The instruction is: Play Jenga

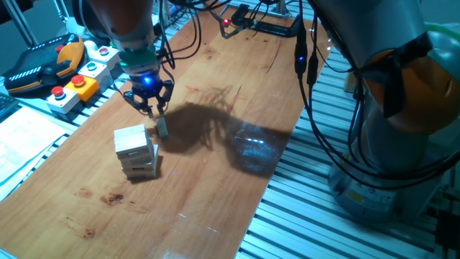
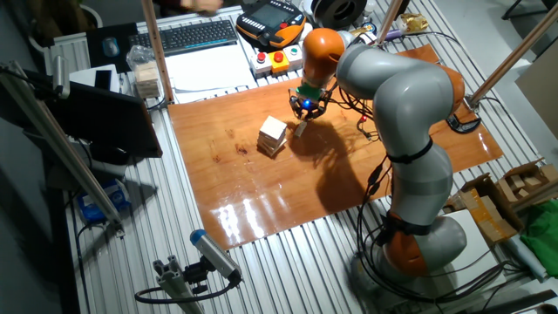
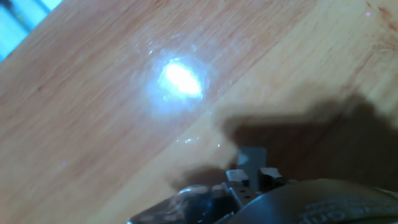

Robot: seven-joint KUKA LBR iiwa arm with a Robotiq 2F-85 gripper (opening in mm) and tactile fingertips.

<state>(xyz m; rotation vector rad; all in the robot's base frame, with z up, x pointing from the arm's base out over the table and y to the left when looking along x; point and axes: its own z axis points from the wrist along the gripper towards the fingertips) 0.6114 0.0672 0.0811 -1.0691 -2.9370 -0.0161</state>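
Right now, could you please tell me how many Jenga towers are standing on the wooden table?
1. The Jenga tower stands on the wooden table, just beside the end effector; none seems hidden.

No readable text, label, brand or number in any view. Markings on the teach pendant (image 1: 43, 63) too blurred to read.

Wooden tabletop (image 1: 215, 144) (glossy, glare), ribbed aluminium bench (image 2: 288, 262), keyboard (image 2: 196, 35)
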